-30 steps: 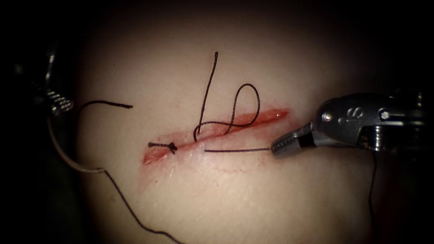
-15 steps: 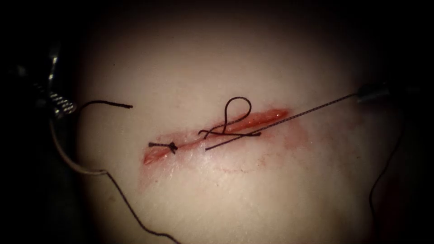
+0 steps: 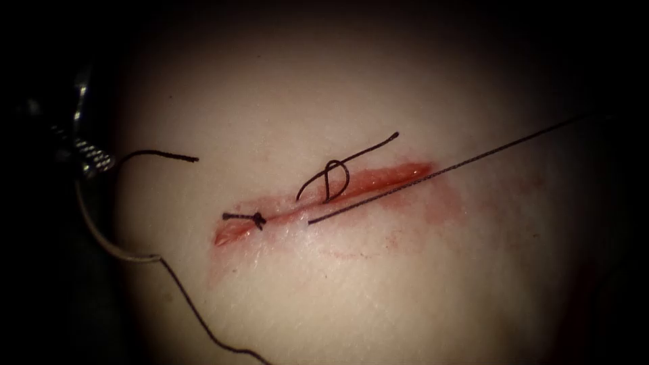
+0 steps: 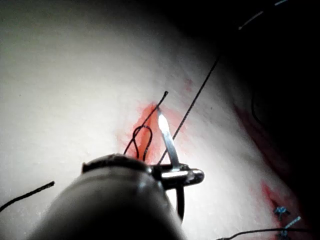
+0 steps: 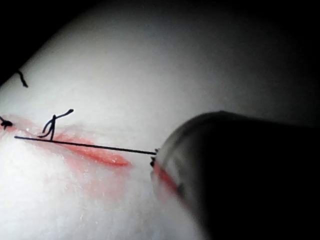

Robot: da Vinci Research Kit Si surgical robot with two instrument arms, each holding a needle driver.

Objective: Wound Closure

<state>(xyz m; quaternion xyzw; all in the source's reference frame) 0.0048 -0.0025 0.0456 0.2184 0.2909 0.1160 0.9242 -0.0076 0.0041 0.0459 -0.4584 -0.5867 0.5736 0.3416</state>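
Far left of the cut (image 3: 385, 177), dim: left tool (image 4: 182, 175) clamped on needle (image 3: 108, 247) about mid-shaft, clear of the tissue (image 3: 378, 290) | knot (image 3: 257, 218) at cut's left end | loose loop (image 3: 334, 179) mid-cut | right of cut: right tool (image 5: 162, 157), tip half hidden, grips taut thread (image 3: 439, 172)

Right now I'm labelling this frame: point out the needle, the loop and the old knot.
needle (image 4: 165, 133): left wrist view, on its shaft above the left tool's jaws.
loop (image 3: 336, 178): endoscope view, on the loop's right-hand strand over the cut.
old knot (image 3: 257, 218): endoscope view, on the knot itself.
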